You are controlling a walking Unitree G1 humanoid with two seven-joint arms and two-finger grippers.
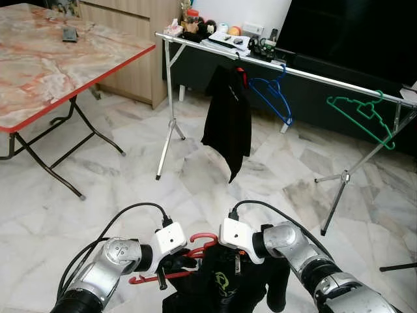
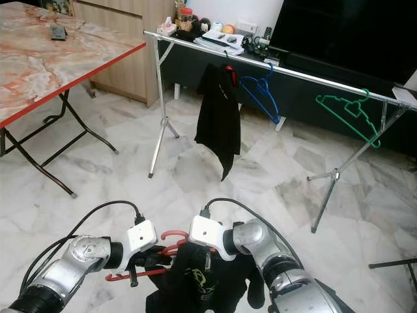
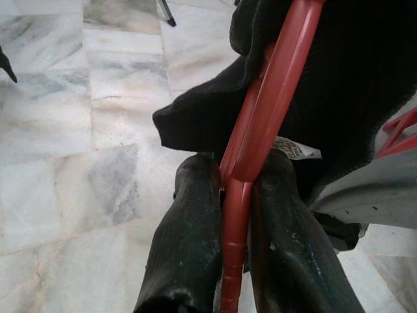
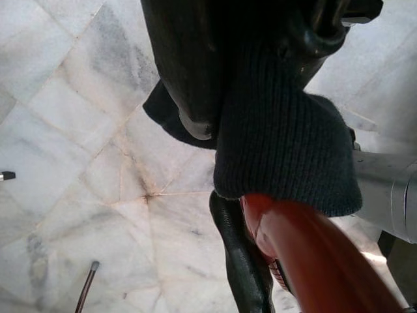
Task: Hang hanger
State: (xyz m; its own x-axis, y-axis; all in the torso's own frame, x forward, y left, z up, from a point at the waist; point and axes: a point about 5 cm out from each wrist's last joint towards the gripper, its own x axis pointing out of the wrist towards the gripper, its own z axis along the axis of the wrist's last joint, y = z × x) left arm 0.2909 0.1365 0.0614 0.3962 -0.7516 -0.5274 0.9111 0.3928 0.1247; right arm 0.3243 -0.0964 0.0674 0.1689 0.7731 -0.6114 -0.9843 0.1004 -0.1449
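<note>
Left gripper (image 3: 238,195) clamps red hanger (image 3: 270,98) bearing black garment (image 1: 225,283).

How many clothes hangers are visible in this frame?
3, plus possibly one hidden inside the hung black garment: a blue hanger and a green hanger on the rail, a red hanger in the left gripper.

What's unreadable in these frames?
- Lower part of the black garment: cut off by the bottom edge in the eye views.
- Right gripper: finger state hidden by the garment's knit cuff in the right wrist view.
- Red plastic hanger: far arm covered by the garment; left gripper clamps its near bar.
- Small items on the grey rack shelf: too small.
</note>
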